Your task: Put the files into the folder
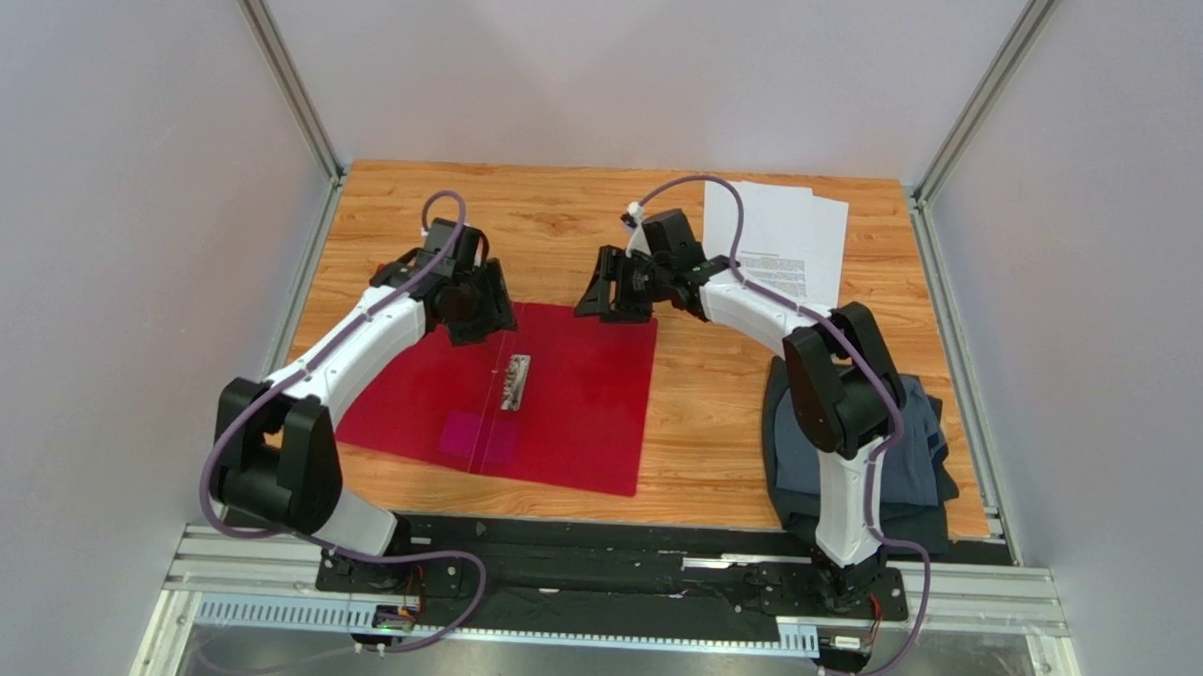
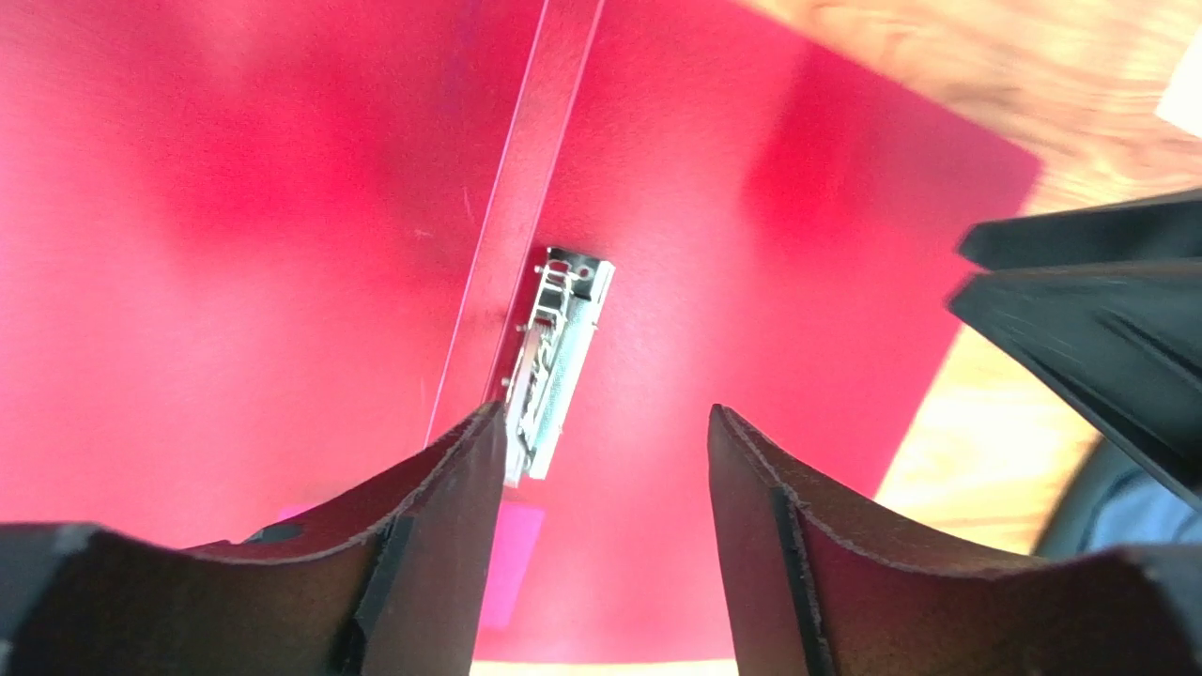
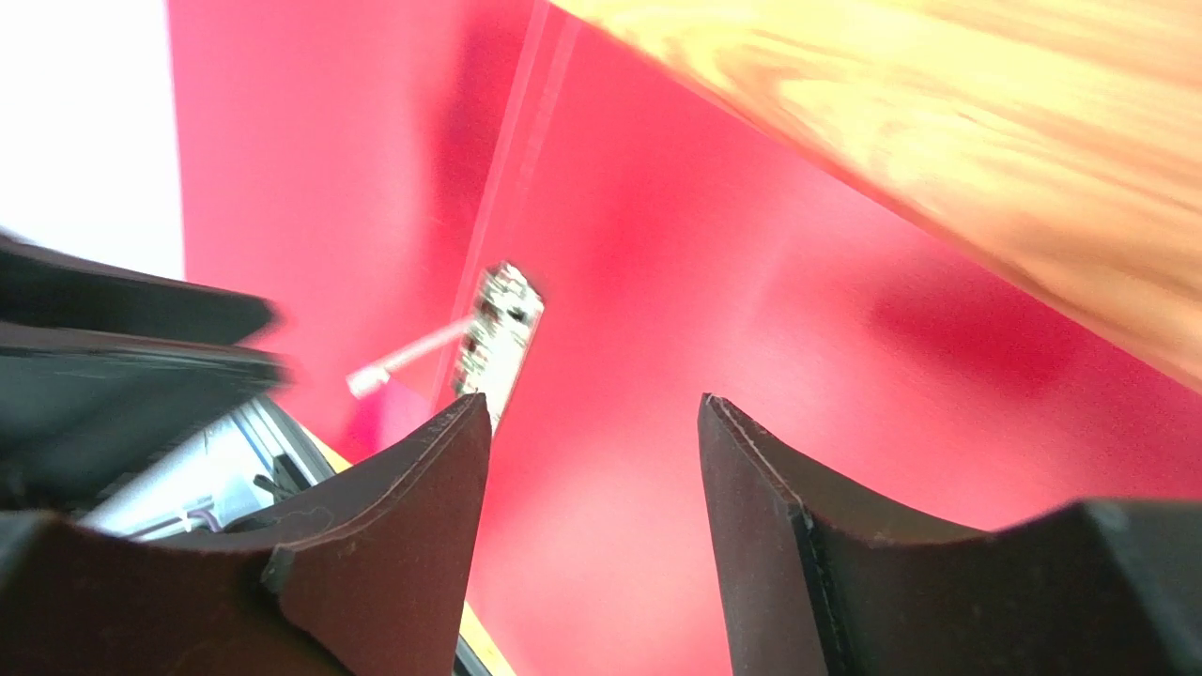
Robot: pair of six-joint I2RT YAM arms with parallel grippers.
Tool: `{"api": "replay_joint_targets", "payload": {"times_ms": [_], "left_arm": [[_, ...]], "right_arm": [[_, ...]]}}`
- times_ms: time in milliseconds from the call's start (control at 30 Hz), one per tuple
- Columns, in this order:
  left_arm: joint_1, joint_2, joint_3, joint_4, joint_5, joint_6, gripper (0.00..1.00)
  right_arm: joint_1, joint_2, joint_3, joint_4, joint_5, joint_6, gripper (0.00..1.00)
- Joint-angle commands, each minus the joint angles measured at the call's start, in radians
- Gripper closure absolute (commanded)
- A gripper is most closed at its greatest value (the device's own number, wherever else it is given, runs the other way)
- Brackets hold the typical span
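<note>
The red folder [image 1: 575,412] lies open and flat on the wooden table, with its metal clip [image 1: 518,382] beside the centre fold. The files [image 1: 784,240], white printed sheets, lie at the back right, apart from the folder. My left gripper [image 1: 481,312] is open and empty over the folder's far edge, left of the fold. My right gripper [image 1: 612,297] is open and empty over the folder's far right corner. The left wrist view shows the folder [image 2: 212,211] and clip [image 2: 557,352] below the gripper [image 2: 607,423]. The right wrist view shows the folder [image 3: 734,282], clip [image 3: 497,338] and gripper [image 3: 593,409].
A dark grey-blue folded cloth [image 1: 919,469] lies at the right front, beside the right arm's base. A paler pink patch [image 1: 487,436] shows on the folder near its front edge. Metal frame rails and grey walls enclose the table.
</note>
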Motion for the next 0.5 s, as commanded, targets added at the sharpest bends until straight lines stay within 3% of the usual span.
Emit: {"api": "replay_joint_targets", "payload": {"times_ms": [0,133,267,367,467], "left_arm": [[0.002,-0.135,0.050,-0.146,-0.017,0.050,0.47],[0.002,-0.302,-0.071,-0.230,-0.044,-0.011,0.52],[0.002,-0.451,-0.299,-0.141,0.028,-0.123,0.59],[0.002,-0.390,-0.357,-0.021,0.135,-0.178,0.63],[0.003,-0.237,-0.322,0.043,0.160,-0.171,0.67]], "right_arm": [[-0.005,-0.052,-0.103,0.063,-0.066,-0.032,0.40],[0.001,-0.075,-0.180,0.181,-0.124,0.034,0.40],[0.021,-0.057,-0.160,0.186,-0.144,0.053,0.45],[0.030,-0.043,-0.163,0.220,-0.138,0.086,0.48],[0.032,-0.040,-0.183,0.263,-0.144,0.113,0.50]]}}
